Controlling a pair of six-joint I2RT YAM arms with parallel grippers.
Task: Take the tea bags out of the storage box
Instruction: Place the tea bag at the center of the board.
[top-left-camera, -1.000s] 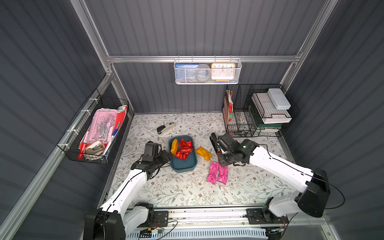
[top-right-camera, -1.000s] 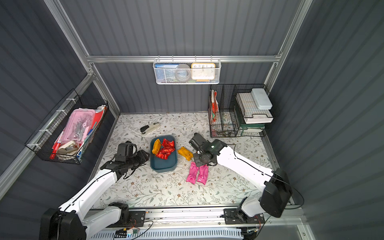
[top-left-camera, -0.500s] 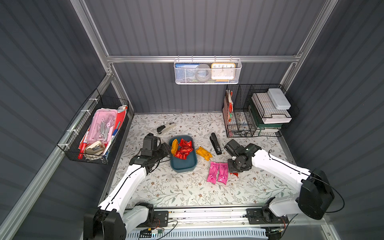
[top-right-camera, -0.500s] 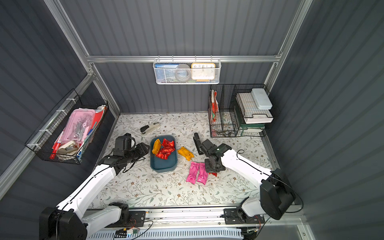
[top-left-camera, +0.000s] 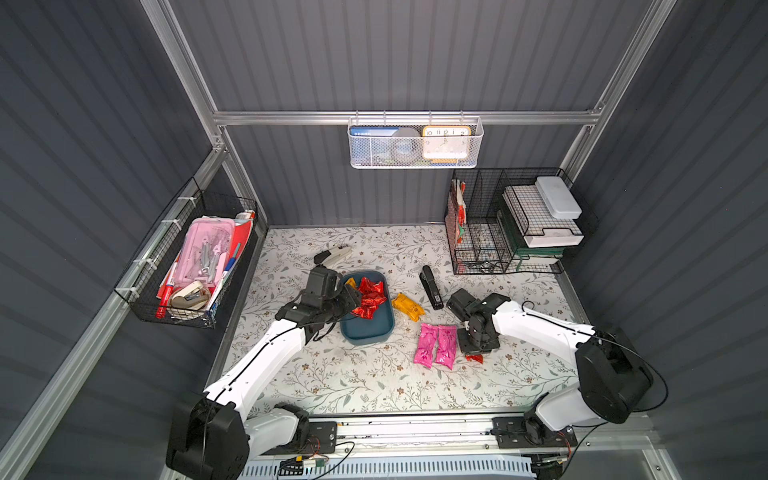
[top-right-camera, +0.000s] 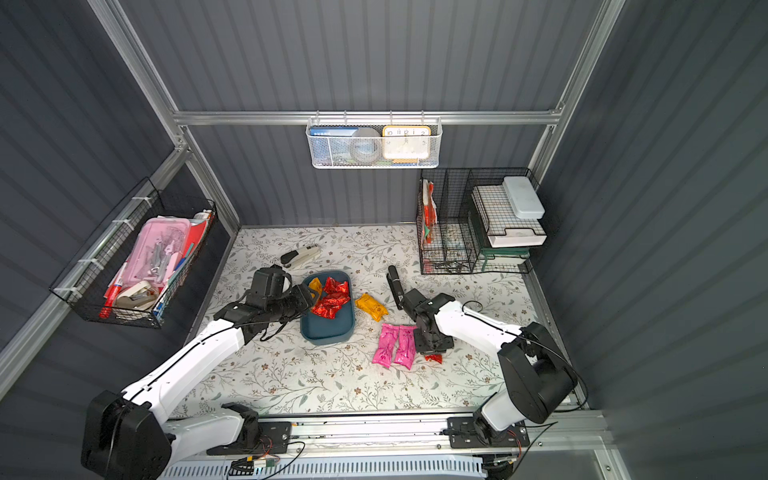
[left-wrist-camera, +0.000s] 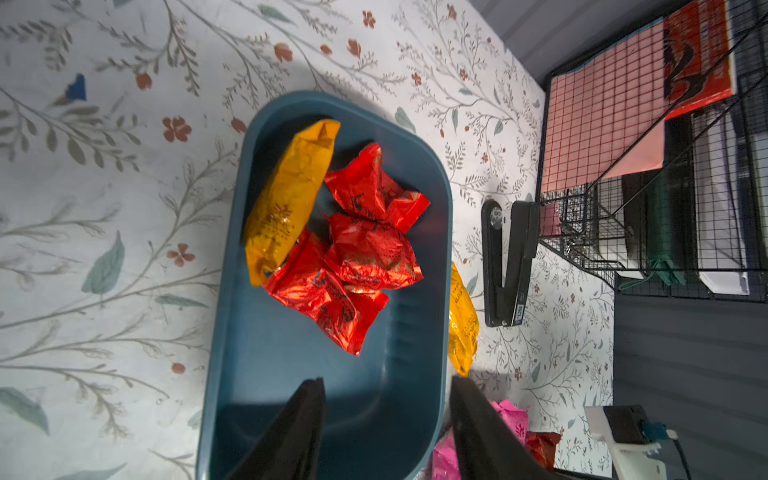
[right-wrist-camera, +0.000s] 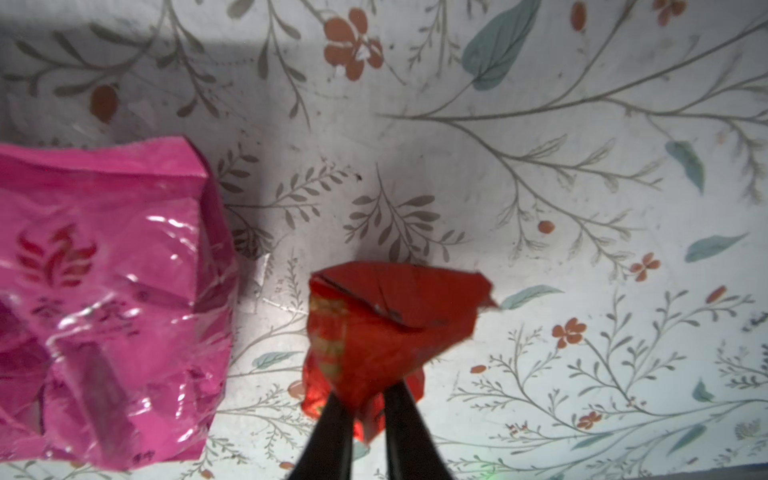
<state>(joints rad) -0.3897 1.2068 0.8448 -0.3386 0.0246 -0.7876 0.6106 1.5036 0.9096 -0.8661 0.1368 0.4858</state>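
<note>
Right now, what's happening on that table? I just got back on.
The right tool has a red tea bag between its fingers at the table beside the two pink tea bags; gripped or released, I can't tell. The left tool hangs open over the storage box, where red bags and one orange bag lie. Another orange bag lies outside.

Red tea bags (left-wrist-camera: 365, 249): crinkled foil, high gloss, sharp creases.
Pink tea bags (right-wrist-camera: 104, 299): smoother film, wet-looking glare streaks.
Orange tea bag (left-wrist-camera: 286, 199): wrinkled foil, duller sheen.
Storage box (left-wrist-camera: 266, 374): moulded teal plastic, smooth, satin.
Tabletop (left-wrist-camera: 104, 216): floral printed covering, smooth, matt, faintly scuffed.
Stapler (left-wrist-camera: 493, 257): black plastic, semi-gloss.
Wire baskets (top-left-camera: 478, 253): thin black-coated metal wire.
Frame rails (top-left-camera: 291, 117): brushed aluminium look.
Wall panels (top-left-camera: 374, 54): ribbed, matt grey.
Arm shells (top-left-camera: 270, 353): glossy white plastic.
</note>
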